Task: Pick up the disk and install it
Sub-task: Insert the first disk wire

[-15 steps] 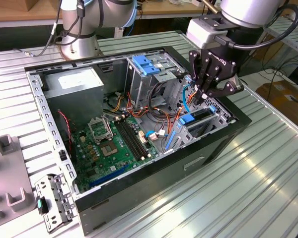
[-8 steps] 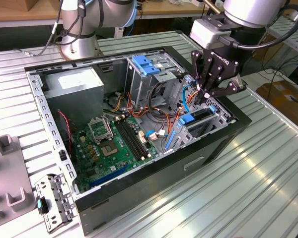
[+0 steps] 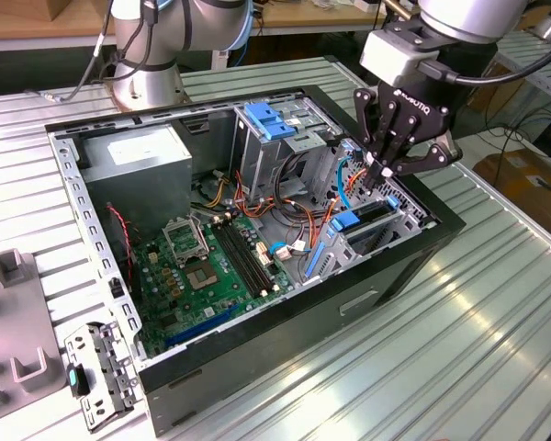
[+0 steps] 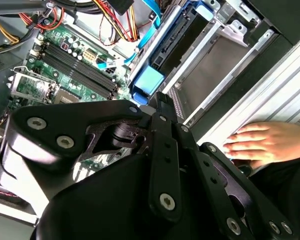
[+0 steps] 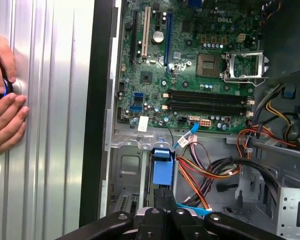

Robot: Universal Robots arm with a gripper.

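Disk (image 3: pixel 365 217) stands on edge in the bay (image 3: pixel 411 218), just below the gripper (image 3: pixel 379 173), long axis level. Fingers are pressed together, clear of it.

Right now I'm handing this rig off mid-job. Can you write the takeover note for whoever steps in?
The gripper is shut and poised just over the drive bay at the corner of the open black computer case. I cannot tell if it is touching anything.
Disk: the dark flat hard drive with blue side rails lies in that bay, under the gripper.
Done: the disk appears to be picked up and slotted in.
Left: full seating is not confirmed in these views.
Caution: a person's hand rests on the ribbed metal table beside the case.
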